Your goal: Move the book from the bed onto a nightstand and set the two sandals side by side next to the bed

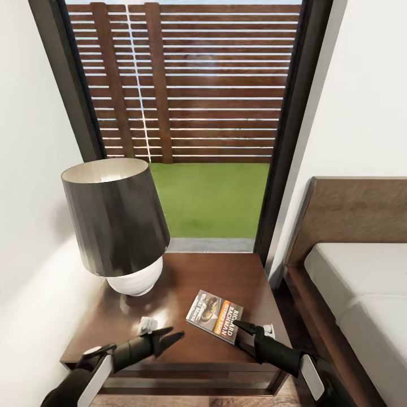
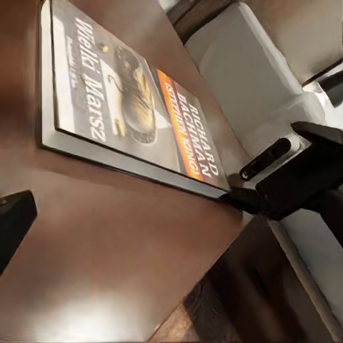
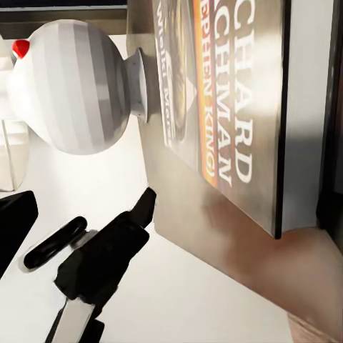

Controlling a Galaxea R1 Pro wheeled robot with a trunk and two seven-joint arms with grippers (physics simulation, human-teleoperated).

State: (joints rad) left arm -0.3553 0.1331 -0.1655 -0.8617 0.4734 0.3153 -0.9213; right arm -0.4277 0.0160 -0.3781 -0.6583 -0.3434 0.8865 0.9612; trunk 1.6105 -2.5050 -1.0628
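Observation:
The book (image 1: 215, 316) lies flat on the glossy top of the dark brown nightstand (image 1: 186, 277), near its front right corner, cover up with the orange band showing. My right gripper (image 1: 237, 332) stands open at the book's near right edge; in the left wrist view one of its fingers (image 2: 239, 199) touches the book's (image 2: 128, 100) corner. My left gripper (image 1: 176, 333) hovers open just left of the book, nothing between its fingers. The bed (image 1: 362, 288) is at the right, its mattress bare. The sandals are out of view.
A lamp (image 1: 116, 226) with a dark shade and round white base takes up the nightstand's back left. Behind stands a tall dark-framed window (image 1: 192, 113) showing grass and a slatted fence. White walls flank it. A narrow gap separates nightstand and bed frame.

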